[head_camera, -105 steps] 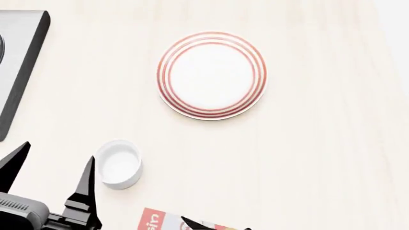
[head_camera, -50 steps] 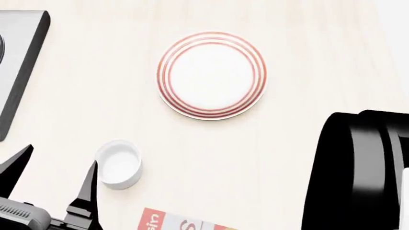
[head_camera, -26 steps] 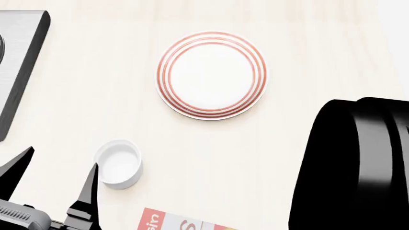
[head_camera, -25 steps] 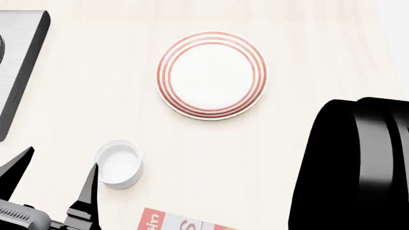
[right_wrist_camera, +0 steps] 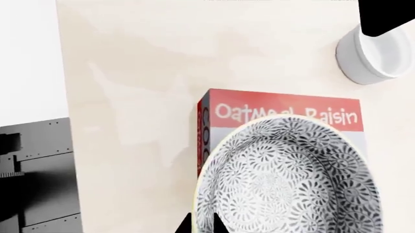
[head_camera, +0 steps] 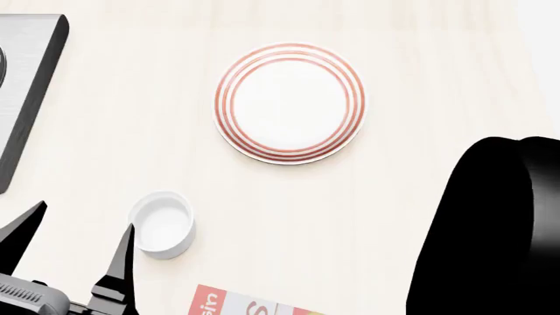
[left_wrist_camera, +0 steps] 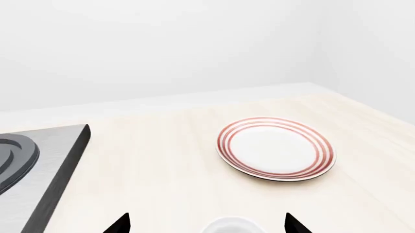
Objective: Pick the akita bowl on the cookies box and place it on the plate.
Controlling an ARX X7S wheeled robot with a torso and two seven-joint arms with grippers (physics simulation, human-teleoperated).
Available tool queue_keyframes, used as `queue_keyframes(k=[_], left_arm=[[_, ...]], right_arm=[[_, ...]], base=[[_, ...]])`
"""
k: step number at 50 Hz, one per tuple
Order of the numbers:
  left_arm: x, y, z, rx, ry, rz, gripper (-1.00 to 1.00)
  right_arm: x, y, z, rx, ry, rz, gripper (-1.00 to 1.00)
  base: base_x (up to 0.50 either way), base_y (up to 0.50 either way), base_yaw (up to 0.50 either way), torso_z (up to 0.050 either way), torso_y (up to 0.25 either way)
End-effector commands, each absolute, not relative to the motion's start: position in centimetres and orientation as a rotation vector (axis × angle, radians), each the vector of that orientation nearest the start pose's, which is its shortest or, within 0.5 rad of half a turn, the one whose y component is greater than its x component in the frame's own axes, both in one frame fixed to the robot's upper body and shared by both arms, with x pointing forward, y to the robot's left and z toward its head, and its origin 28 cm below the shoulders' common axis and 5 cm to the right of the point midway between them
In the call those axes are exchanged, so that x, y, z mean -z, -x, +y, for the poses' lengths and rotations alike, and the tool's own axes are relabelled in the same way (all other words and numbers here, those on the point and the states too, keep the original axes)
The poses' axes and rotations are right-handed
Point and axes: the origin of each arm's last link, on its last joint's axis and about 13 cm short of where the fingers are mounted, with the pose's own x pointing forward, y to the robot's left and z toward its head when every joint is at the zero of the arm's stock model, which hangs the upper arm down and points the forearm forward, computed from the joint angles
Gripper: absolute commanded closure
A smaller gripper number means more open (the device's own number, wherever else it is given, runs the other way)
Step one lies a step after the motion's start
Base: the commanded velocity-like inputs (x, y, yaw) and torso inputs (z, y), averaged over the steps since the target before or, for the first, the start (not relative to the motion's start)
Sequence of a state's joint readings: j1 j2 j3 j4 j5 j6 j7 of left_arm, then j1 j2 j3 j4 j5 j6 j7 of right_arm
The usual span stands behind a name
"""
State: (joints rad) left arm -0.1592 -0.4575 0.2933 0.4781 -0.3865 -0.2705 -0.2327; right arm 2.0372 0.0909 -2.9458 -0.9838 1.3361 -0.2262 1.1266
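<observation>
The akita bowl (right_wrist_camera: 288, 179) is held up above the cookies box (right_wrist_camera: 224, 114) by the right tool; the plate (head_camera: 290, 103) lies farther ahead

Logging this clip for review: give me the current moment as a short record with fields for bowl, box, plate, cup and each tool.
bowl: akita bowl lifted above the cookies box, held by the right tool
plate: plate holds nothing
cup: white cup beside the left tool
left tool: open, holding nothing
right tool: holding the bowl by its rim
stove: stove at the table's left edge
</observation>
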Motion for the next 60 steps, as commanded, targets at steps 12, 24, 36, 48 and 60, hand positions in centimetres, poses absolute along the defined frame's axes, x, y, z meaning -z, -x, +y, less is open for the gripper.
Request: queue_keyframes(k=[12, 24, 36, 48, 60], left_arm=[[-12.1, -21.8, 22.1, 0.214, -0.073, -0.235, -1.0], [-12.1, -21.8, 22.1, 0.213, -0.073, -0.237, -1.0], [-12.2, -21.8, 22.1, 0.211, -0.07, -0.238, -1.0], [-12.1, -21.7, 22.0, 0.215, -0.07, -0.239, -1.0], [-12.0, -21.6, 22.0, 0.221, -0.072, -0.238, -1.0]], right_arm=[[-19.9, -11.5, -8.9, -0.855, 1.167, 0.277, 1.0], [-21.1, -11.6, -9.6, -0.695, 1.269, 0.162, 1.0], [-22.3, -12.3, -10.4, -0.524, 1.381, 0.062, 1.0], [-24.1, -14.0, -11.0, -0.418, 1.421, 0.03, 1.0], [-25.2, -17.8, -11.0, -0.361, 1.47, -0.027, 1.0]], base=[[0.0, 0.0, 0.0, 0.0, 0.0], [0.0, 0.0, 0.0, 0.0, 0.0], [0.0, 0.0, 0.0, 0.0, 0.0], [0.0, 0.0, 0.0, 0.0, 0.0], [0.0, 0.0, 0.0, 0.0, 0.0]])
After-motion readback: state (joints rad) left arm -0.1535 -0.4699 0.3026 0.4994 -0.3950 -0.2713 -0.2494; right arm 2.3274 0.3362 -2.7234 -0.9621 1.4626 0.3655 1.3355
